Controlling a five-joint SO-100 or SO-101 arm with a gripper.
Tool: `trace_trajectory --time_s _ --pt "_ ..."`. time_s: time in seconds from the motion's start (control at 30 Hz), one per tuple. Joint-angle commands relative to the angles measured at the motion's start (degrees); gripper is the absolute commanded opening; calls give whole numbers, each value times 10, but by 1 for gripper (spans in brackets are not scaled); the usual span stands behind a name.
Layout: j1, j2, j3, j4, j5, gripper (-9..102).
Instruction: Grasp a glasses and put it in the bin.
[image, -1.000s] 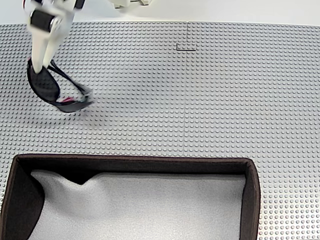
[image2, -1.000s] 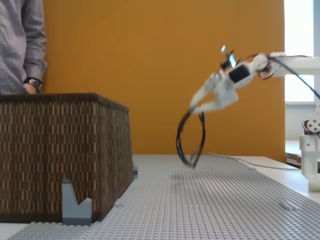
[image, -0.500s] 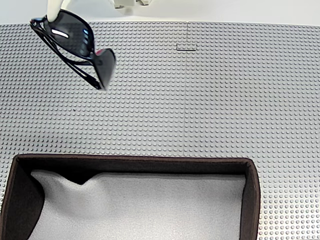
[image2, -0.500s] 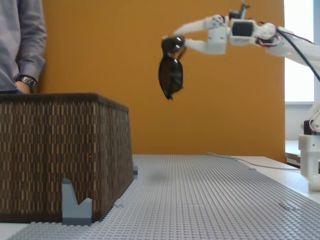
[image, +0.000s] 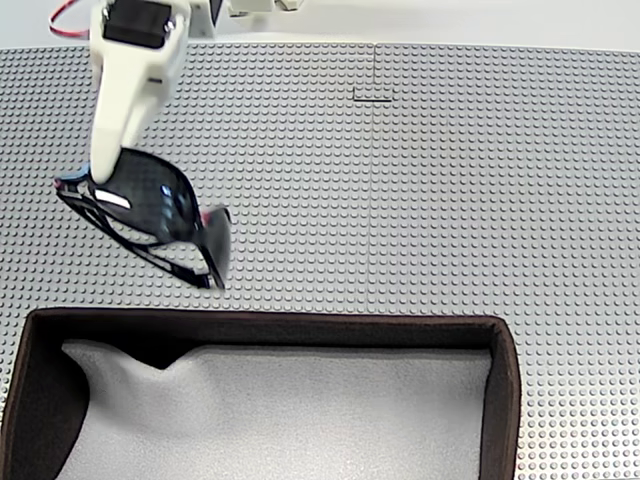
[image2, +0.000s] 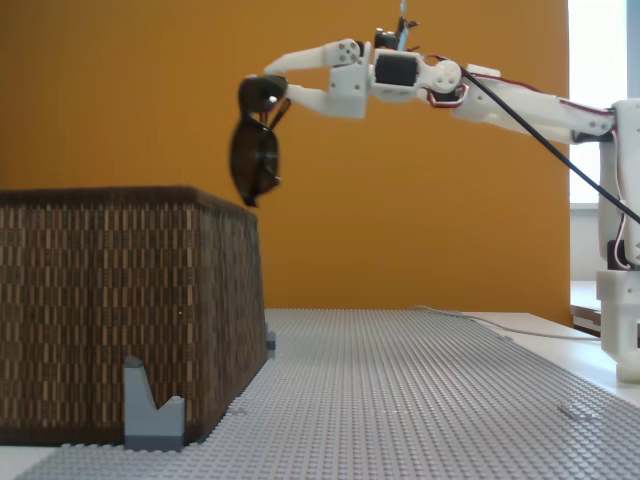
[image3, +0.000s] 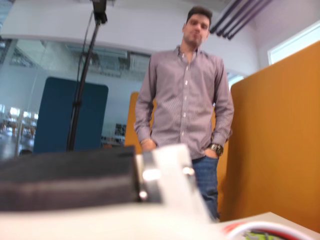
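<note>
The glasses are black with dark lenses and a pink-red spot on an arm. They hang in the air from my gripper, which is shut on the top of their frame. In a fixed view from the side they dangle just above the near top edge of the bin, at its right corner. In a fixed view from above they sit just short of the bin's dark brown far wall, toward its left end. The bin's grey lining is bare.
A grey studded baseplate covers the table. A small grey bracket stands against the bin's front corner. An orange partition rises behind. A person in a striped shirt stands beyond the bin in the wrist view.
My arm has lifted the glasses off the baseplate and carried them toward the bin; they went from near the plate to hanging by the bin's upper edge.
</note>
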Motion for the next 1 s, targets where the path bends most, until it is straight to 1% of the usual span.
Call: trace_trajectory --time_s 0.0,0.13,0.23,0.4,0.5,0.7,0.73,0.77,0.83,0.9,0.97 --pt "5 -37 -102 -23 -8 -1" --pt "4 -74 -150 -51 -12 -1" --pt "0 -99 -156 -85 -28 -1" --pt "3 -143 -156 -89 -31 -1" --pt "7 -175 -156 -110 -34 -1" --pt "7 -195 -156 -122 -36 0" --pt "7 -197 -156 -118 -33 1" --pt "8 -198 -156 -99 -15 10" --pt "7 -196 -156 -50 1 18" --pt "6 -192 -160 -7 14 18" --pt "4 -192 -176 59 27 19"
